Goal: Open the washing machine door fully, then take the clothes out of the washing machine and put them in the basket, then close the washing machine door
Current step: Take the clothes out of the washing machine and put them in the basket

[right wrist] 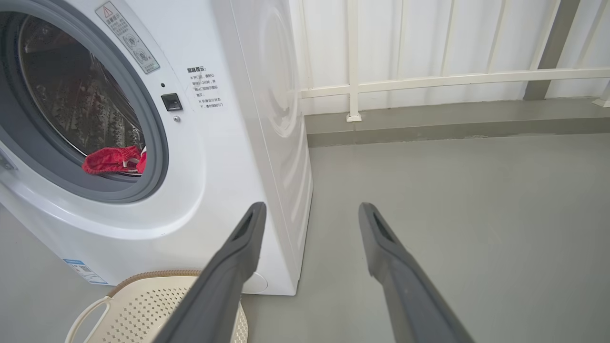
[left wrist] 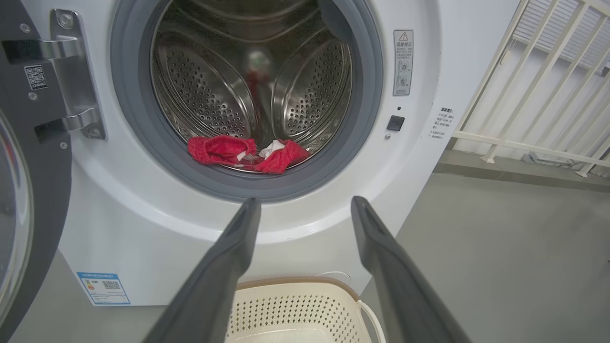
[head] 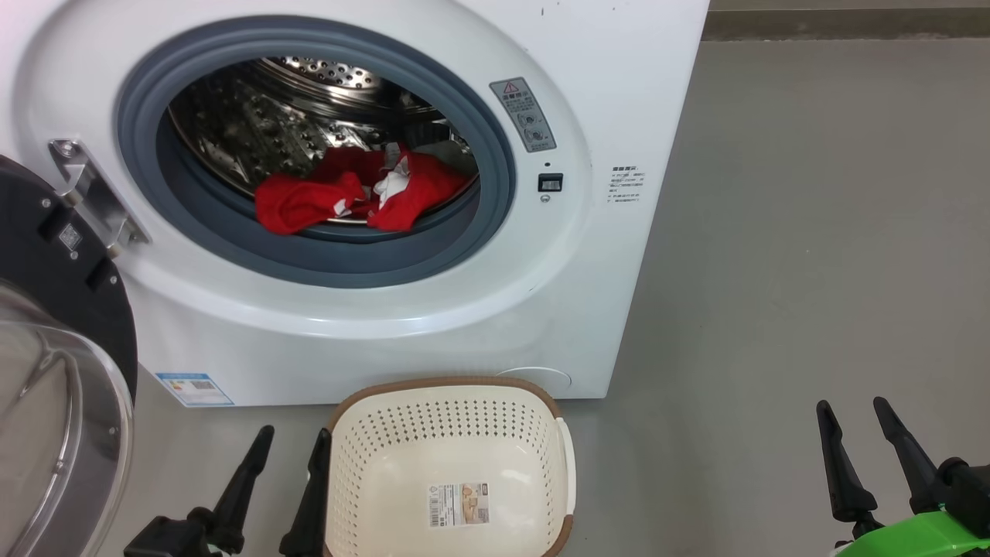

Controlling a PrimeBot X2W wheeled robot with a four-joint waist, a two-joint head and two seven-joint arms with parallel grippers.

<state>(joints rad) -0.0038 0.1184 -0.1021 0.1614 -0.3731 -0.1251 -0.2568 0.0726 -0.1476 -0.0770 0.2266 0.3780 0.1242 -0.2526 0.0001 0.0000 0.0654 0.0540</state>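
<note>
The white washing machine (head: 433,309) stands ahead, and its round black-rimmed door (head: 62,371) hangs swung out at the left. Red clothes (head: 360,193) with white patches lie at the front lip of the steel drum, also seen as clothes (left wrist: 245,152) and clothes (right wrist: 112,159) in the wrist views. The cream basket (head: 448,441) sits on the floor before the machine, with nothing in it but its paper label. My left gripper (head: 290,445) stands open just left of the basket. My right gripper (head: 855,414) is open over the bare floor at the right.
Grey floor (head: 812,232) stretches to the machine's right. A white railing (right wrist: 429,78) runs along a low kerb behind it. The door's hinge bracket (left wrist: 74,71) sits on the machine's left side.
</note>
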